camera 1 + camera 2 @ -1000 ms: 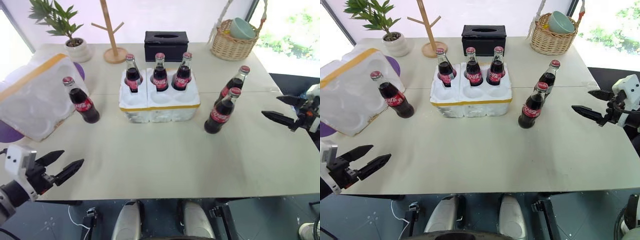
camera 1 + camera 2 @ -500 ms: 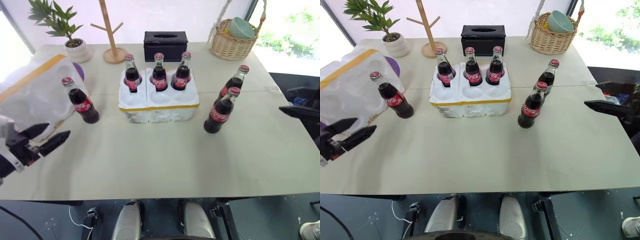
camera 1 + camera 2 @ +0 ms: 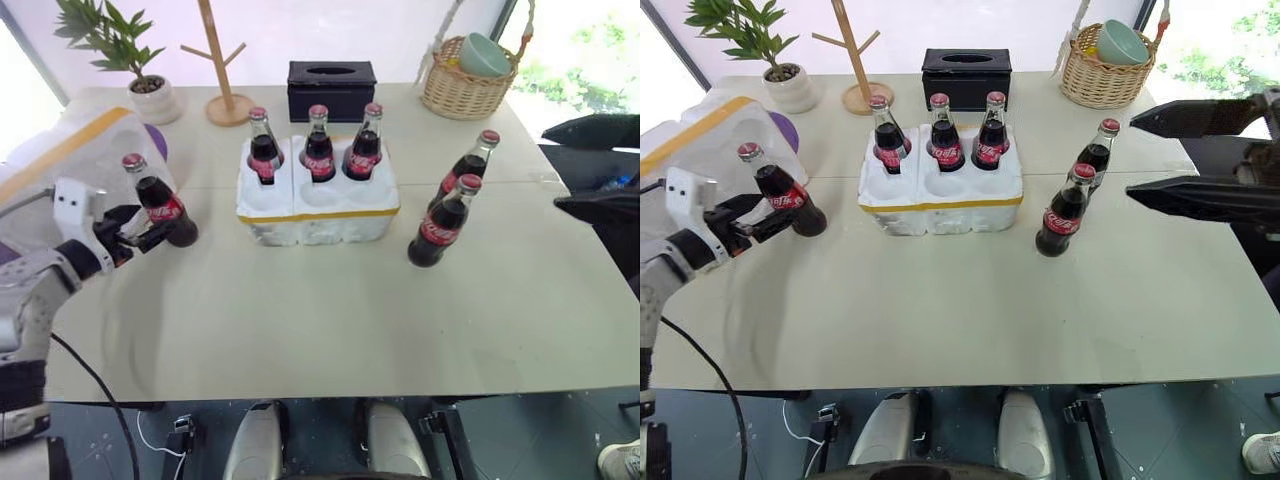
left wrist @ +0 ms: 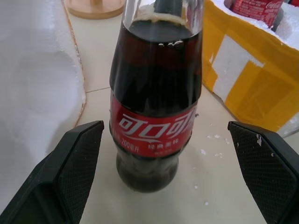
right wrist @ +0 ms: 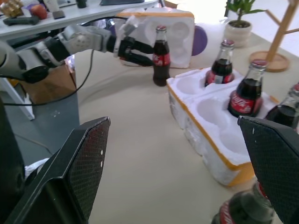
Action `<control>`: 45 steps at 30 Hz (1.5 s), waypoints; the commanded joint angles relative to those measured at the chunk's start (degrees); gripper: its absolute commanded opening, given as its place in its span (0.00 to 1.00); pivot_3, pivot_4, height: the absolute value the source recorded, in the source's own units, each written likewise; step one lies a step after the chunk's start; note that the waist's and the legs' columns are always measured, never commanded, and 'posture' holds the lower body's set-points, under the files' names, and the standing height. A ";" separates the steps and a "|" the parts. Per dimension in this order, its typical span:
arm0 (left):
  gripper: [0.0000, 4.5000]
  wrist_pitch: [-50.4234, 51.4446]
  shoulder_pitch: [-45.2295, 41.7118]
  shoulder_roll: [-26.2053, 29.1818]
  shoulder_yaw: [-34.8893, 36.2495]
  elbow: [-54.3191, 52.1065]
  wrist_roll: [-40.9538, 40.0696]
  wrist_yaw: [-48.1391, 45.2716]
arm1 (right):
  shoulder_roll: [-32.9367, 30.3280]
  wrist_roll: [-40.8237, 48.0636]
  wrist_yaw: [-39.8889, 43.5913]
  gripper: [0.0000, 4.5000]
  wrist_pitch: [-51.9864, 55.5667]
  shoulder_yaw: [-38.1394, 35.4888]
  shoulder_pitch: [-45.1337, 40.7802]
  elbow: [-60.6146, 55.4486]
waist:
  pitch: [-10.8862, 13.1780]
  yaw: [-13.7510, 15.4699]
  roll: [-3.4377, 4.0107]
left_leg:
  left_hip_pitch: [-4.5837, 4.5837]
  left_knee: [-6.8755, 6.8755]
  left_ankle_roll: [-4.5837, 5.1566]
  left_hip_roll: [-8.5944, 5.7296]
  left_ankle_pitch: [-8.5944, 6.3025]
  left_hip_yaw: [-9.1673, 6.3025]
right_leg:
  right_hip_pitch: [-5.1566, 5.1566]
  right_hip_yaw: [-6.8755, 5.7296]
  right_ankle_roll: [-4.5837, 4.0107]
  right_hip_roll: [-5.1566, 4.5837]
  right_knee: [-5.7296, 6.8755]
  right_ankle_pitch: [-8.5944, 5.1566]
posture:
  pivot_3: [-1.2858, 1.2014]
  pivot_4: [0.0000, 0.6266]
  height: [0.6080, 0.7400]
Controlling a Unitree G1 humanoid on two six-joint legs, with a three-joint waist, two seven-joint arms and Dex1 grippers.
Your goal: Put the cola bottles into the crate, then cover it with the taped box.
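The left gripper [image 3: 140,228] stands wide, fingers [image 4: 70,163] flanking but not touching a dark red-capped glass cola bottle [image 4: 156,112]; the right gripper [image 3: 1160,155] hangs wide beside two more bottles [image 3: 450,205]; beyond, three bottles [image 3: 318,143] fill the back wells of the low white yellow-banded styrofoam crate [image 3: 318,210]; the large yellow-taped white styrofoam box [image 3: 60,165] lies far left.

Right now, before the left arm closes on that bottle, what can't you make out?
- Cola bottle: cap cut off by the left wrist view's edge.
- Contact with the left gripper: none visible.
- Taped box: head views crop it; shipping label not visible.
- Near bottles: cropped in the right wrist view.
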 commanded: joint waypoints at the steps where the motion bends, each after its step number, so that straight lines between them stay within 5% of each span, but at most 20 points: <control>1: 0.99 -3.84 -4.41 -0.51 -1.41 4.13 2.86 -1.34 | -0.72 2.85 -2.48 1.00 -0.01 -0.07 -2.35 -2.62 | 0.00 -0.01 -0.01 | 0.00 0.00 0.00 0.00 0.00 0.00 | 0.00 0.00 0.00 0.00 0.00 0.00 | 0.52 0.24 0.97; 12: 0.99 -11.63 -16.02 -5.24 -7.13 19.43 10.40 -3.39 | 0.62 2.94 -6.69 1.00 -1.95 5.91 -7.05 -1.97 | 0.01 0.09 -0.09 | -0.01 0.10 0.00 -0.01 0.01 0.00 | -0.01 0.00 0.10 -0.01 0.16 0.05 | 0.52 0.24 0.97; 17: 0.62 -10.20 -15.14 -4.68 -6.63 17.03 9.29 -6.59 | 0.59 1.66 -7.60 1.00 -2.82 7.53 -7.75 -1.22 | 0.02 0.00 -0.10 | -0.01 0.10 0.00 -0.01 0.01 0.00 | -0.04 0.01 0.10 -0.01 0.21 0.05 | 0.52 0.24 0.97; 25: 0.63 1.35 -13.76 2.18 -4.49 4.59 2.36 -16.59 | 1.13 1.13 -8.38 1.00 -2.99 8.13 -7.25 -0.54 | 0.12 -0.07 -0.27 | -0.13 0.11 0.00 0.00 0.01 0.01 | -0.22 0.02 0.09 -0.01 0.29 0.05 | 0.52 0.24 0.97; 30: 0.63 10.79 -24.33 4.92 -4.98 2.39 -4.98 -22.61 | 2.30 -1.09 -8.72 1.00 -5.23 8.41 -5.78 -1.24 | 0.20 0.60 -0.40 | -0.23 0.21 -0.01 0.00 0.01 -0.03 | -0.26 0.01 0.09 -0.01 0.37 0.04 | 0.52 0.24 0.97; 38: 0.63 5.10 -43.08 -5.28 -13.19 16.43 2.37 -21.04 | 4.59 -1.80 -10.71 1.00 -6.06 7.56 -3.43 -2.43 | 0.19 1.43 -0.39 | -0.93 0.86 0.00 -0.05 0.03 -0.09 | -0.75 0.01 0.22 -0.01 0.68 0.12 | 0.52 0.24 0.97; 45: 0.63 -4.47 -44.83 -11.29 -20.24 26.43 10.77 -24.18 | 5.83 -2.12 -13.11 1.00 -5.74 4.16 1.50 -4.09 | 0.25 0.71 -0.45 | -1.05 0.85 0.01 -0.04 0.03 -0.04 | -0.94 0.05 0.23 0.01 0.68 0.13 | 0.52 0.24 0.97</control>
